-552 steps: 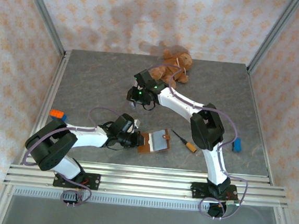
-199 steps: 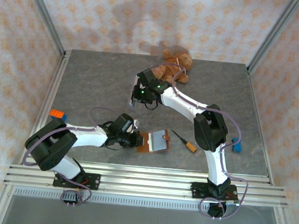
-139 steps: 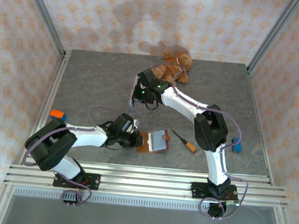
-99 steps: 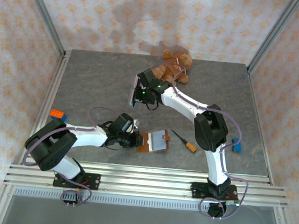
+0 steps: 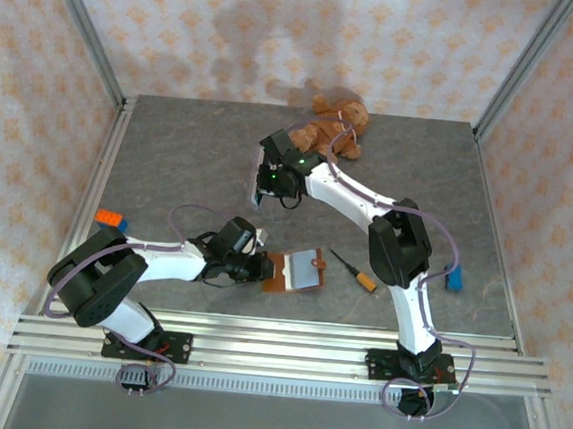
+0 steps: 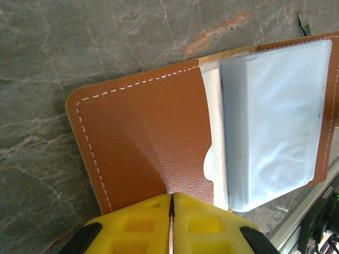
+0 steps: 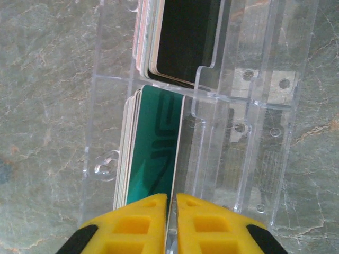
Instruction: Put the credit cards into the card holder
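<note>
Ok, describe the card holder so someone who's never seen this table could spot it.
On the grey stone-look table, look near the front edge, at the tip of the left pincer. The card holder lies open there: brown stitched leather with pale plastic sleeves, unlike the thin orange-handled screwdriver to its right.

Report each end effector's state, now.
Left end effector: closed on the brown leather folding card holder.
Right end effector: closed at the teal plastic card; grip unclear.

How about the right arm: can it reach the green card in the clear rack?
Likely yes: the right claw hangs over the green card, uncovered; only a wall of the clear rack stands close.
</note>
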